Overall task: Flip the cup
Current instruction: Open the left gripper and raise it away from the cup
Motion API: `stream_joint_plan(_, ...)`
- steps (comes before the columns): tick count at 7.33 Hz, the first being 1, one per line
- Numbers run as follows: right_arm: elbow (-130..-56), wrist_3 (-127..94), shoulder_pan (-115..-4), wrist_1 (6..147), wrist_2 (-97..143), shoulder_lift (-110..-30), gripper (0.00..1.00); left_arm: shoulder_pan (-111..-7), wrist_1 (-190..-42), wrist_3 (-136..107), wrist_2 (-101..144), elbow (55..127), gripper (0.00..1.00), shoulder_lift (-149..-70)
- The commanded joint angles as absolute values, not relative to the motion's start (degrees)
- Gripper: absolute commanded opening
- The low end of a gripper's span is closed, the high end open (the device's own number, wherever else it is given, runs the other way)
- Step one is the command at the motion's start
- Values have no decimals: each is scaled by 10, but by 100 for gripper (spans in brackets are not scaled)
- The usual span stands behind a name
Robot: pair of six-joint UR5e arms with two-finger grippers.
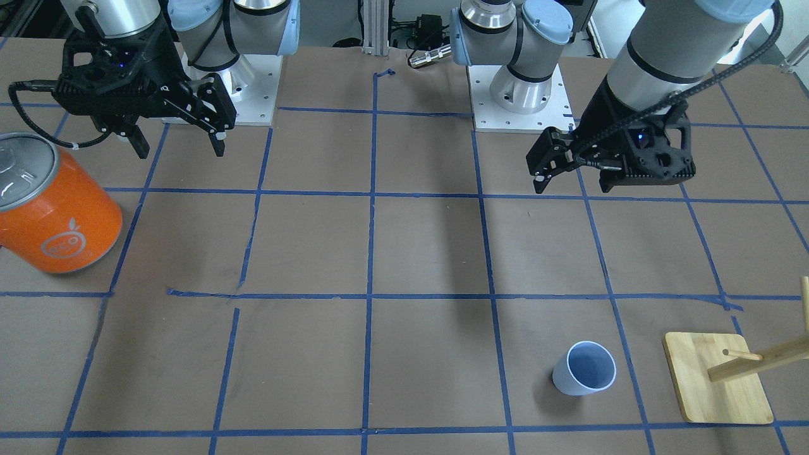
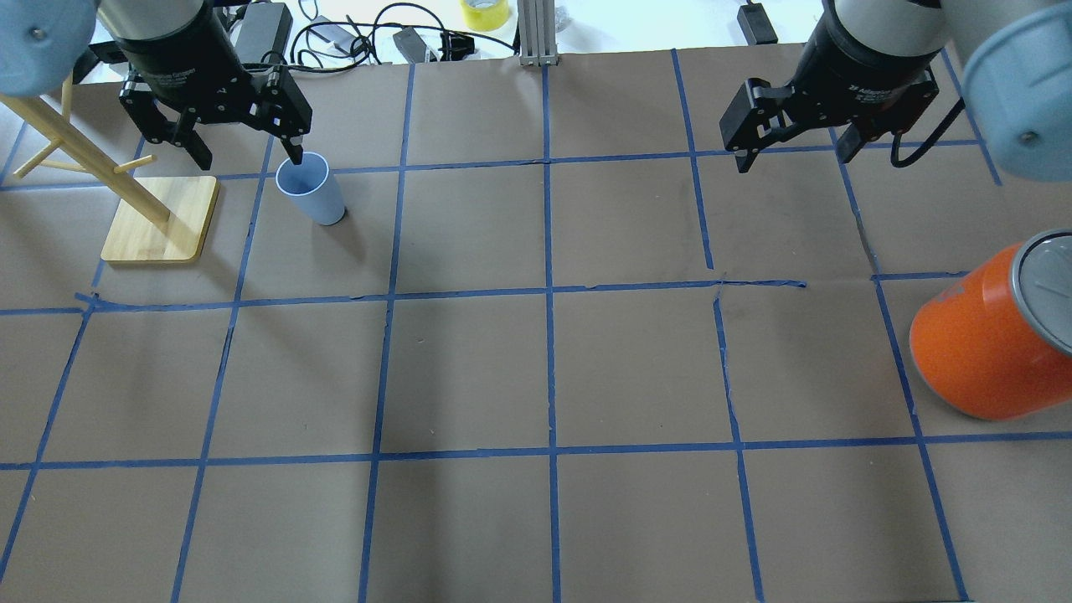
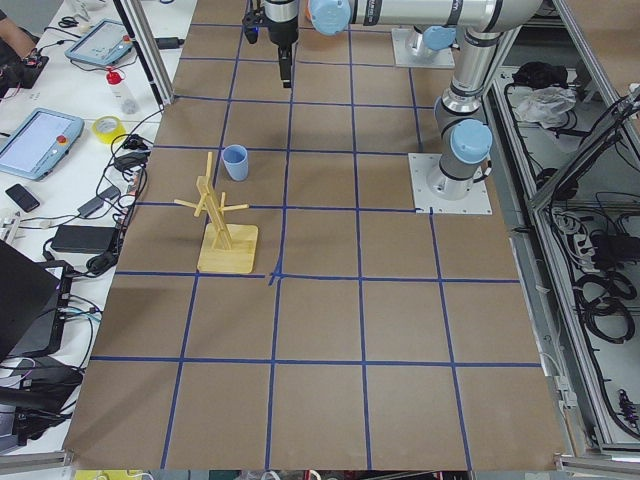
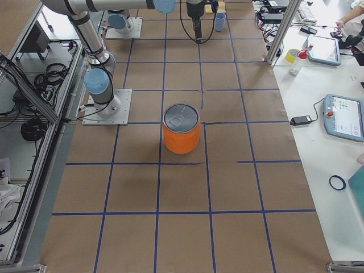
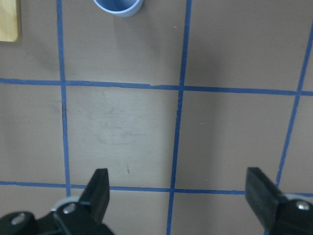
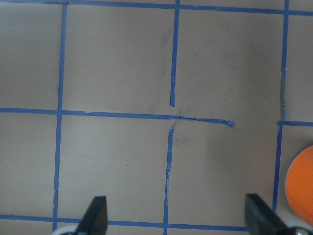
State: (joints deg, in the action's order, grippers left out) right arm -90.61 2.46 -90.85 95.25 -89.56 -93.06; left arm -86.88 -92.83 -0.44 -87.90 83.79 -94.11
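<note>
The cup point(image 1: 584, 368) is small and pale blue. It stands upright with its mouth up on the brown table, next to a wooden rack. It also shows in the overhead view point(image 2: 310, 188) and at the top edge of the left wrist view point(image 5: 119, 6). My left gripper point(image 1: 572, 184) is open and empty. It hovers above the table on the robot's side of the cup and does not touch it; it also shows in the overhead view point(image 2: 249, 157). My right gripper point(image 1: 180, 150) is open and empty, far from the cup on the other half of the table point(image 2: 793, 159).
A large orange can point(image 1: 57, 208) with a silver lid stands near the table's end on my right side point(image 2: 988, 335). A wooden peg rack with a flat base point(image 1: 714, 379) stands just beside the cup, near the table's left end point(image 2: 159, 219). Blue tape lines grid the table.
</note>
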Motion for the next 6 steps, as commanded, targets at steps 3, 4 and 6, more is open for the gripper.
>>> stream_joint_plan(3, -906, 24, -909, 950, -896, -931, 100, -869, -929, -6, -891, 890, 100, -887)
stream_joint_plan(4, -905, 25, -908, 950, -896, -931, 100, -869, -927, -6, -890, 890, 100, -886)
stream_joint_plan(6, -906, 25, -908, 953, -896, -931, 100, -869, -928, -4, -889, 891, 100, -887)
